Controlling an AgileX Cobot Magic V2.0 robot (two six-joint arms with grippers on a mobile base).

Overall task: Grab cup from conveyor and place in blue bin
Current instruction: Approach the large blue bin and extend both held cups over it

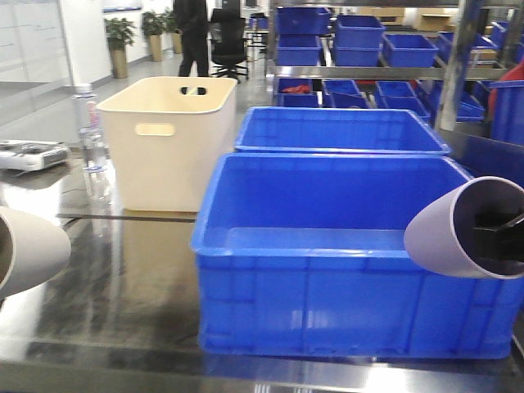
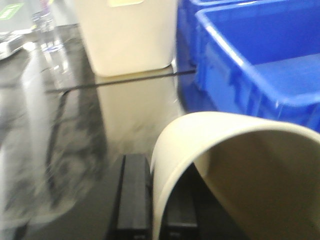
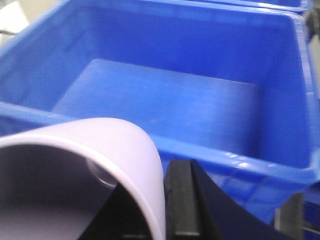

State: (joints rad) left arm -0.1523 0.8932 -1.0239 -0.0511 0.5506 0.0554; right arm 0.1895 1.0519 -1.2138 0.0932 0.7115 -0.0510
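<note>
Clamping a lilac cup point(image 1: 458, 229) sideways in the right gripper point(image 3: 159, 210), at the near right rim of the blue bin point(image 1: 327, 303). Clamping a cream cup point(image 2: 240, 165) by the rim in the left gripper point(image 2: 156, 202), left of the bin

The bin point(image 1: 327, 303) sits right of the tub point(image 1: 168, 164), with another crate point(image 1: 327, 129) directly behind it.

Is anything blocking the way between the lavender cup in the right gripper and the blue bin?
Nothing visible does. The lavender cup, in the right gripper, hangs beside the blue bin at its rim, and the bin's floor is bare.
</note>
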